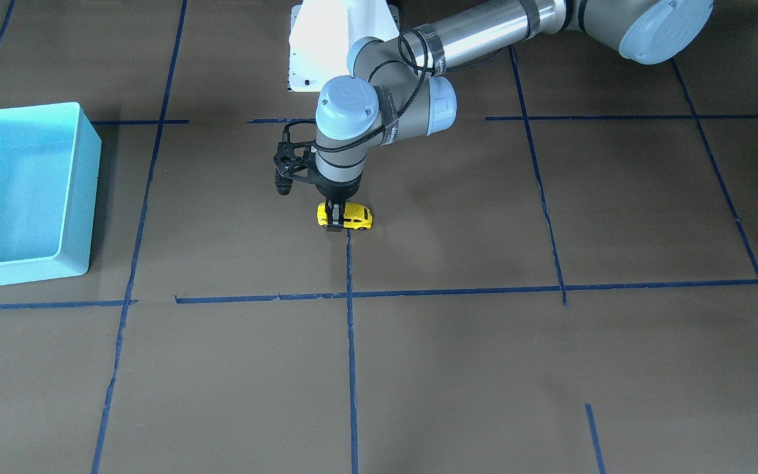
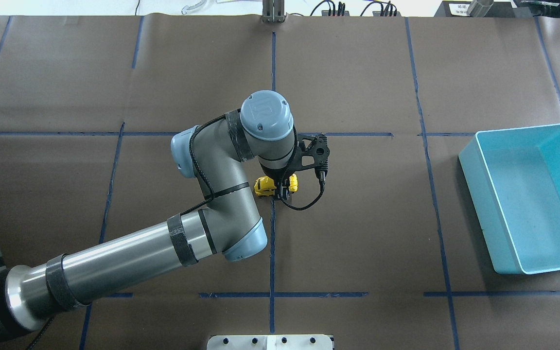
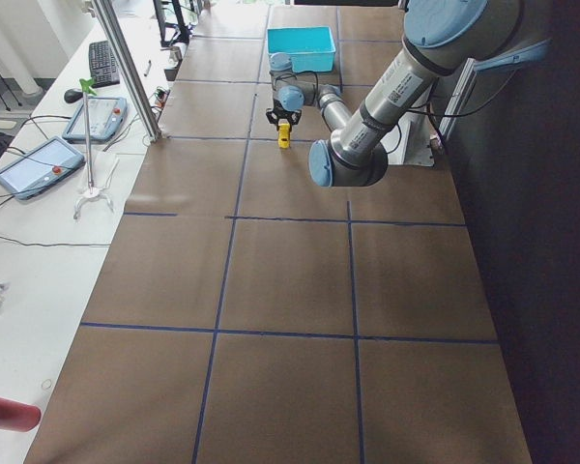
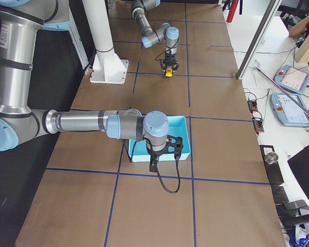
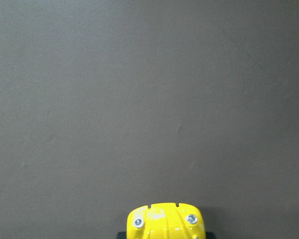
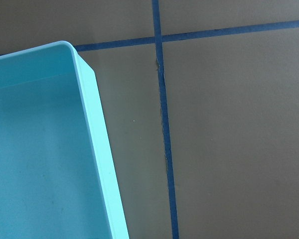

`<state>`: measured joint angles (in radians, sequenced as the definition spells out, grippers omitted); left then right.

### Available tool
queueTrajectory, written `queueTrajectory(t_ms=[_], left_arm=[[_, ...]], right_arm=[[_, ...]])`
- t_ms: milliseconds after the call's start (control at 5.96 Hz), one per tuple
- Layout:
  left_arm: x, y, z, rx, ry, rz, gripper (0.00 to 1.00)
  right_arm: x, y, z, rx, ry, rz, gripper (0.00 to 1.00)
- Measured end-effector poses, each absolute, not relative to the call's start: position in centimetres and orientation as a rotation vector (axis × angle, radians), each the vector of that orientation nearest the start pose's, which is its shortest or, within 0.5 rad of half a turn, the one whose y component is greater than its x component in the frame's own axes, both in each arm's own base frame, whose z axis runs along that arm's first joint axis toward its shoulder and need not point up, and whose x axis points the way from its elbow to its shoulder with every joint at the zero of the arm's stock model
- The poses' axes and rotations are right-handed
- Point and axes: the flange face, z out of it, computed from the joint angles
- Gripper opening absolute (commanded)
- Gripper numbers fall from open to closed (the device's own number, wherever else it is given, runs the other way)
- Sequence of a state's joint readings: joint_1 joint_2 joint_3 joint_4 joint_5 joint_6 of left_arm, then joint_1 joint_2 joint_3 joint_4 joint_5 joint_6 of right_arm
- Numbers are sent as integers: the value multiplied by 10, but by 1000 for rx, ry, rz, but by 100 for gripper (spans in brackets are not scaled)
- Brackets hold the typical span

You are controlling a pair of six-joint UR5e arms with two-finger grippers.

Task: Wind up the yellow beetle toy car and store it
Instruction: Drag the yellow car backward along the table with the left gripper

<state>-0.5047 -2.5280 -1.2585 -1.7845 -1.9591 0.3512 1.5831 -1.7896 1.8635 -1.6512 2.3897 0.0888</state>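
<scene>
left gripper [image 1: 334,222] pinches car [image 1: 354,216] across its sides, well apart from bin [image 1: 79,197], apparently to roll it for winding | right gripper [image 4: 153,166] beside bin, opening cannot be told

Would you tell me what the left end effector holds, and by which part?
The left end effector grips the yellow beetle toy car across its sides, near mid-body.

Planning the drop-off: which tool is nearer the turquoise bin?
Right. The right tool hangs at the edge of the turquoise bin; the left tool is mid-table at the yellow beetle toy car.
</scene>
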Motion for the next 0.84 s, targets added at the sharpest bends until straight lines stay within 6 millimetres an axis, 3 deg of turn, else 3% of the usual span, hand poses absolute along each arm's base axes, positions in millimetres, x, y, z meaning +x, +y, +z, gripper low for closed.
queueTrajectory(t_ms=[839], left_arm=[[649,-469,161,750,711,1469,0]], right_arm=[[66,-397,616,-34,-816,98,100]])
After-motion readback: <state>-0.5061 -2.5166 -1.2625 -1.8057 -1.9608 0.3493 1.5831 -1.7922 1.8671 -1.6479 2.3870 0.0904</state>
